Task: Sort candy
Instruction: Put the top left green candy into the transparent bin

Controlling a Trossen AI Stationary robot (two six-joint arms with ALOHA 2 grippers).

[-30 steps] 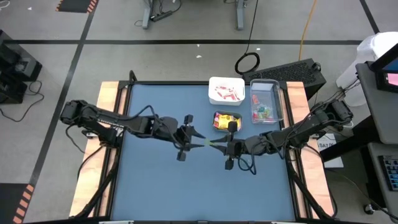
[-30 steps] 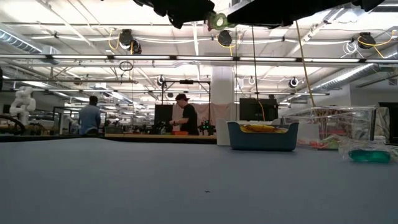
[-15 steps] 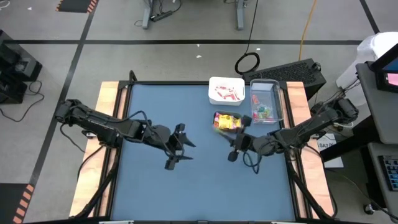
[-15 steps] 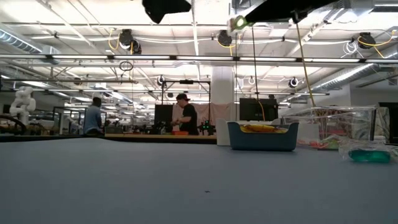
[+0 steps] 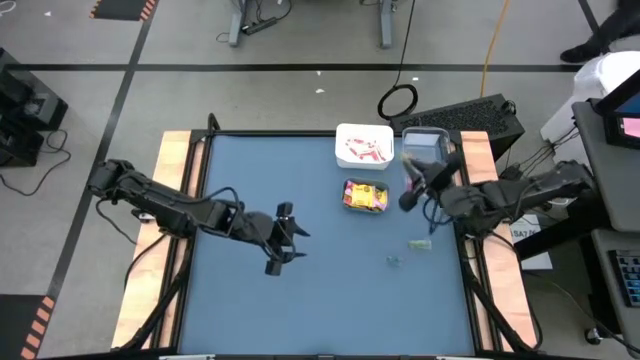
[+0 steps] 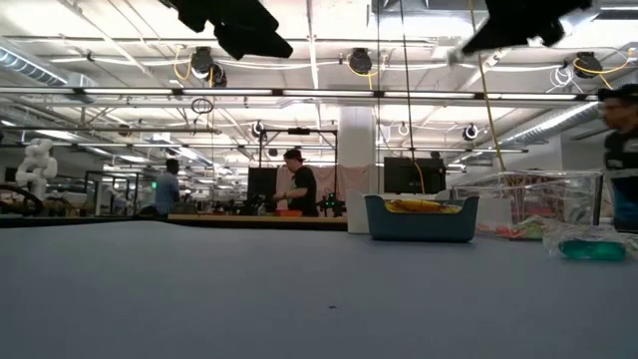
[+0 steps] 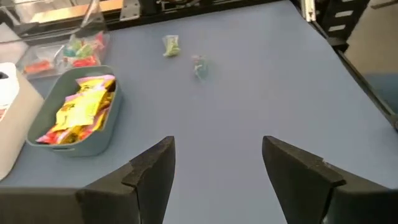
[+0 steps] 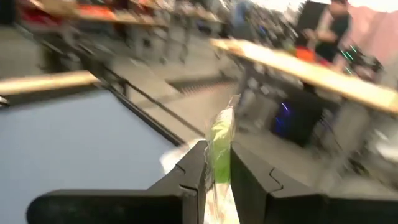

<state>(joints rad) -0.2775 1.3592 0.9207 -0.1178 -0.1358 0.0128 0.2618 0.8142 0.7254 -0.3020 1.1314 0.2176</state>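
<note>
While overhead hides it, claw-pinched green candy (image 8: pixel 219 149).

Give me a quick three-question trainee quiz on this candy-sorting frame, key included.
1. True or false: the right gripper is shut on a green candy.
2. Which container holds the yellow packets? A white tub, B teal bin, C clear box.
3. How many loose candies lie on the blue table near its right edge?

Key: 1 true. 2 B, the teal bin. 3 two: one green candy and a smaller piece.
</note>
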